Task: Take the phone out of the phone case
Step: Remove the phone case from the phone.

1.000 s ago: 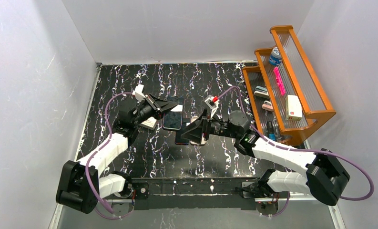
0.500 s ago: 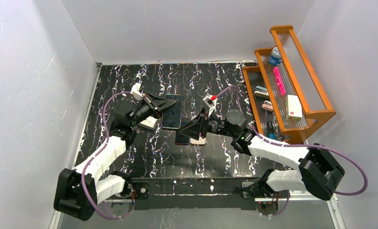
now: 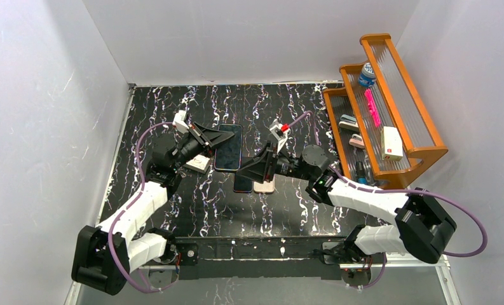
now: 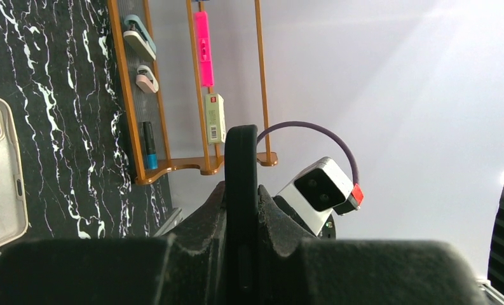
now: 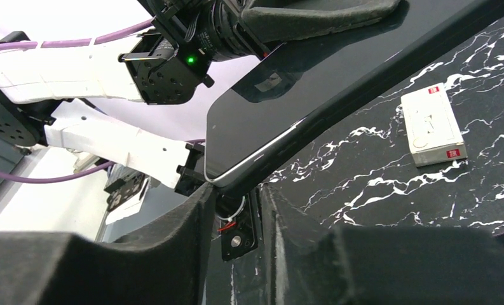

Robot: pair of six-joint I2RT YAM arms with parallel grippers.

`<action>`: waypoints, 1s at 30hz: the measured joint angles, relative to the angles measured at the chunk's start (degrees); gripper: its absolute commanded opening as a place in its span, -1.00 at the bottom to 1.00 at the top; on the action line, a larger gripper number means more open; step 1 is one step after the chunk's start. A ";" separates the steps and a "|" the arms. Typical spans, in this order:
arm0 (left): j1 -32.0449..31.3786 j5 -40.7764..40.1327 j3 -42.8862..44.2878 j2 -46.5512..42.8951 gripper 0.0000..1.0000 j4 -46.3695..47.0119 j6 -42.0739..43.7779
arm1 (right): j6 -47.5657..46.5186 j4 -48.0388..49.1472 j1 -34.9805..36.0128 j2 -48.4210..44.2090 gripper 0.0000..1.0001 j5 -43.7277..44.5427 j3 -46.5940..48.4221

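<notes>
Two arms, left arm [image 3: 138,206] and right arm [image 3: 363,197]; one phone [image 3: 229,149] between them. On the table [image 3: 300,108]: one pale empty case [image 3: 264,187], one dark flat slab [image 3: 242,184] beside it (phone or case, cannot tell), one small white box [image 3: 199,164]. One wooden rack [image 3: 425,152] holding one pink box cutter, one blue-capped bottle [image 3: 367,74], one red-marked white box [image 3: 392,143], plus a few bits too small to count.

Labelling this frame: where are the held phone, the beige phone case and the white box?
phone [image 5: 325,76], right wrist view, dark screen.
beige phone case [image 4: 1,181], left wrist view, below camera cutout.
white box [image 5: 432,124], right wrist view, top face.
</notes>
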 measured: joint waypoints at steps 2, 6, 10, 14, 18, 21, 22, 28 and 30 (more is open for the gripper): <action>0.04 -0.20 0.00 -0.24 -1.00 -0.02 0.04 | -0.17 0.20 0.17 0.13 -0.42 -0.07 0.09; 0.33 -0.57 0.00 -1.18 -1.00 -0.15 -0.13 | -0.46 0.33 0.28 0.68 -0.54 -0.31 0.59; 0.48 -1.14 0.00 -2.43 -1.00 0.02 -0.70 | -1.66 0.22 0.22 1.68 -0.66 -1.18 1.49; 0.48 -1.62 0.00 -3.37 -1.00 0.00 -0.85 | -1.79 0.24 -0.13 3.08 -0.68 -1.84 1.73; -0.09 -3.08 -0.07 -3.63 -1.00 0.07 -0.02 | -0.48 -2.23 -0.46 4.20 -0.67 -1.68 3.02; -1.22 -5.40 -0.96 -3.96 -1.00 0.55 1.05 | 1.46 -5.95 -0.50 4.22 -0.56 -0.57 3.69; -1.51 -6.14 -1.40 -4.17 -1.00 0.59 1.68 | 1.90 -6.84 -0.50 4.22 -0.50 -0.24 3.69; -2.82 -11.19 -3.72 -5.18 -1.00 0.57 7.48 | 3.65 -12.11 -0.52 3.45 -0.17 1.92 3.67; -3.26 -12.76 -3.74 -5.18 -1.00 0.44 9.01 | 4.22 -13.09 -0.59 1.53 -0.05 3.72 2.93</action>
